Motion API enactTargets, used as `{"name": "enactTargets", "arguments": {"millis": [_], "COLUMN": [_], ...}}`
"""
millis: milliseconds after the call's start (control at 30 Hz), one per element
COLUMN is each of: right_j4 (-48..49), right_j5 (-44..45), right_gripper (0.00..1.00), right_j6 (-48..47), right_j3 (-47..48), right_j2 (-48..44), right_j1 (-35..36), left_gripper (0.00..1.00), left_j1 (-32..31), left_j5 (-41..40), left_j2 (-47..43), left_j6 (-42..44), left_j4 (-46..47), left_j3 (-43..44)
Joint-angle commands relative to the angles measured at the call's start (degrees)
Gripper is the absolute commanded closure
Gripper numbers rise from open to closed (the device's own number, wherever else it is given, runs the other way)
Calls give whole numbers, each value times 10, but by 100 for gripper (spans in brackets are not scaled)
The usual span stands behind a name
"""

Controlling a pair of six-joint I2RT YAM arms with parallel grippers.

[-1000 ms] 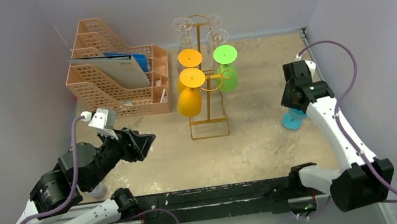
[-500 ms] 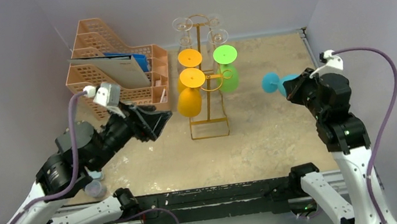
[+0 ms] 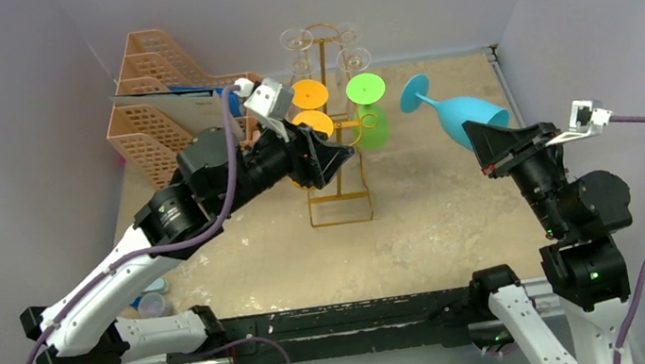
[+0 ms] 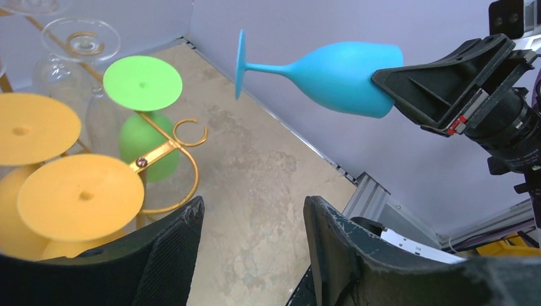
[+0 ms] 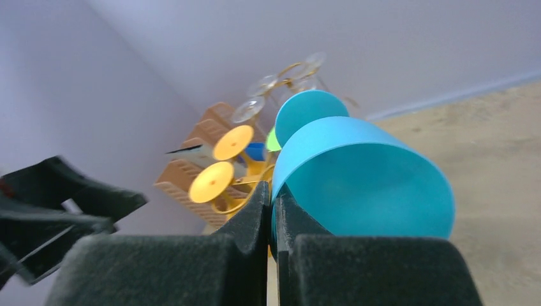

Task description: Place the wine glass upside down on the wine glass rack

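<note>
Right gripper pinches the rim of the blue wine glass, fingers pressed nearly together on the bowl wall. Left gripper is spread and empty, hovering just in front of the rack, centre of the overhead view.

Glass is in the air, right of centre. It lies nearly sideways, foot pointing up-left toward the rack, well apart from it.

Progress: pickup looks done. Turning the glass fully foot-up and sliding its stem into a hook are not yet done. Orange glasses, a green glass and clear glasses hang there already. One gold hook beside the green glass looks free, the likely target.

Hard to see: the left arm covers part of the rack overhead. From the right wrist, the bowl hides its own stem. Clear glasses are faint against the wall. A small object sits at lower left overhead, too small to identify.
</note>
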Motion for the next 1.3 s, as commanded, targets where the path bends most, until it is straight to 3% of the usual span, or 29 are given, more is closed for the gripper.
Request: {"name": "enactTargets", "arguments": {"millis": [0,133,300,600,833,1000,1100,1133,1267], "right_j4": [93,148,211,233,241,242,228,221,185], "right_j5": [-98,-152,-205,-232,-250,-262,-260,-260,-251], "right_gripper": [100,100,100,100,100,100,100,97,63], "right_j6": [50,94,156,180,189,192,188,185,165], "right_j3": [16,1,-17,-23,-22,-7,-3,-2,2], "right_j2": [2,6,21,32,40,52,54,54,56], "right_j1": [-2,-2,-2,-2,-2,-2,-2,-2,-2], "left_gripper": [43,42,41,44,70,100,100,100,100], "left_j1": [-1,-1,-1,-1,-1,-1,-1,-1,-1], "left_j5": [35,40,-14,-66,-88,-88,-77,-74,-93], "left_j2": [23,53,76,106,117,114,110,109,105], "left_j6": [46,78,115,163,178,193,203,208,236], "left_j4": [70,94,112,119,128,127,131,132,126], "left_j3": [36,49,56,64,70,83,81,80,78]}}
